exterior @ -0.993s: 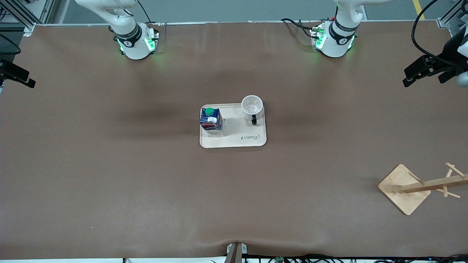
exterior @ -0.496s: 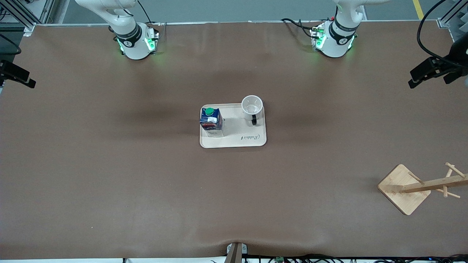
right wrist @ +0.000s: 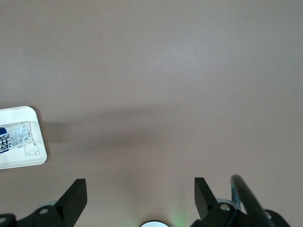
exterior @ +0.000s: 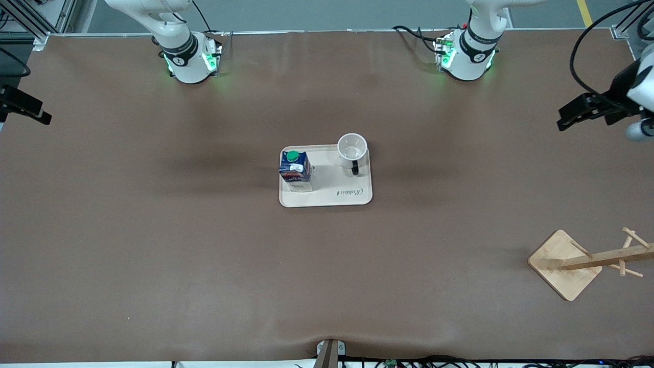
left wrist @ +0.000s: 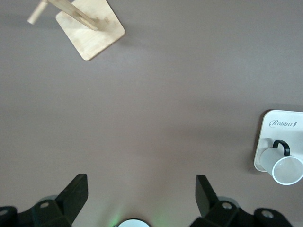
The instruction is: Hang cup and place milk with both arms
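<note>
On a cream tray [exterior: 327, 199] mid-table: milk [exterior: 295, 170] toward the right arm's end, cup [exterior: 352, 151] toward the left arm's, both upright, apart. Near the front camera at the left arm's end, a wooden rack [exterior: 577, 261]. Over the table's ends, high up: left gripper [left wrist: 140, 193] and right gripper [right wrist: 140, 194], jaws spread wide, holding nothing.

The front camera looks down from high, both wrist cameras likewise, all sharing the tray [exterior: 357, 197] [left wrist: 263, 142] [right wrist: 40, 149].

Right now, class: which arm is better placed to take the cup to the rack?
Left. The cup stands at the tray's left-arm end, and the rack is at that end too.
</note>
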You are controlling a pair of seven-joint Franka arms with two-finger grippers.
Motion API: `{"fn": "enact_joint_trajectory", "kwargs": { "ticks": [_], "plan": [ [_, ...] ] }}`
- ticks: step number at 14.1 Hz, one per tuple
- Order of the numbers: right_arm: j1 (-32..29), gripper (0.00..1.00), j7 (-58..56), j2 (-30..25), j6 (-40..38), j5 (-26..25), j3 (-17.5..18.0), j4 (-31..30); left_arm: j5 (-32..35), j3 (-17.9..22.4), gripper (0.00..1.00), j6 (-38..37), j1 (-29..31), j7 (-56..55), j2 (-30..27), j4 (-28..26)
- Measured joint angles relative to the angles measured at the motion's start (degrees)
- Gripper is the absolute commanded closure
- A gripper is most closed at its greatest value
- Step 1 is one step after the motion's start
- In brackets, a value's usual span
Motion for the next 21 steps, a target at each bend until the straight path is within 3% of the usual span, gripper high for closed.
{"fn": "enact_joint_trajectory", "kwargs": {
  "ticks": [5, 9, 12, 15, 21],
  "plan": [
    [0.0, 0.00, 0.0, 0.1, 0.0, 0.2, 0.1, 0.1, 0.0, -11.6, 0.00, 8.3, -0.3, -16.5, 0.4, -9.1],
    [0.0, 0.00, 0.0, 0.1, 0.0, 0.5, 0.3, 0.1, 0.0, -19.8, 0.00, 17.9, -0.7, -19.2, 1.5, -18.4],
    [0.0, 0.00, 0.0, 0.1, 0.0, 0.6, 0.3, 0.2, 0.0, -24.4, 0.00, 19.2, -0.9, -20.3, 4.8, -20.5],
    [0.0, 0.00, 0.0, 0.1, 0.0, 0.6, 0.3, 0.2, 0.0, -25.4, 0.00, 20.9, -3.4, -20.4, 8.7, -21.8],
    [0.0, 0.00, 0.0, 0.1, 0.0, 0.6, 0.2, 0.2, 0.0, -25.6, 0.00, 36.0, -7.3, -21.7, 14.4, -28.5]
  ]
}}
